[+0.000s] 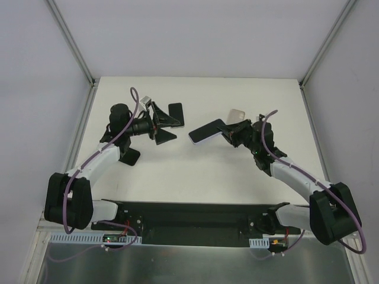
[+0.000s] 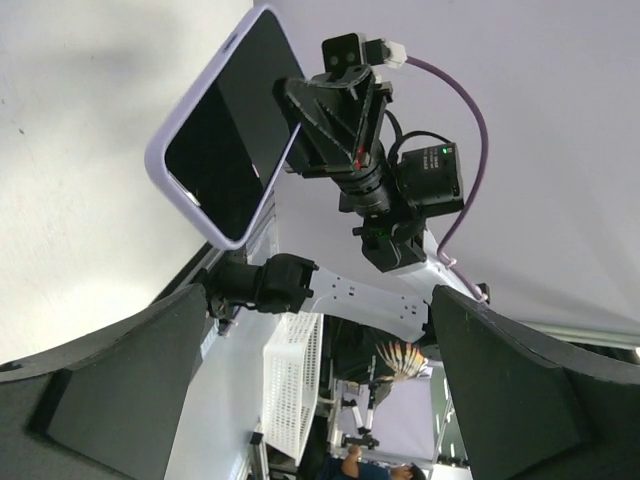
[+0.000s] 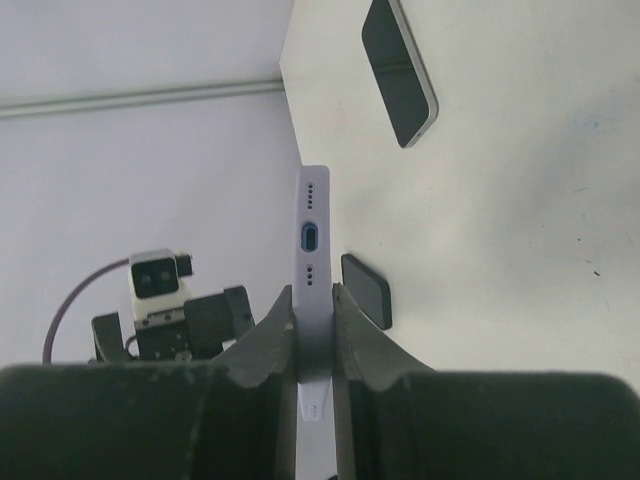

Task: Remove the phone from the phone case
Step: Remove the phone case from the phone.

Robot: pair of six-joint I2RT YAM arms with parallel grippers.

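Above white table (image 1: 195, 171), cased phone (image 1: 207, 131) points leftward, perhaps level

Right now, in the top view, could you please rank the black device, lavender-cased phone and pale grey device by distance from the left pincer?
1. Black device, right beside the left pincer, far side.
2. Lavender-cased phone, to the right, held by the right pincer.
3. Pale grey device, farthest right.
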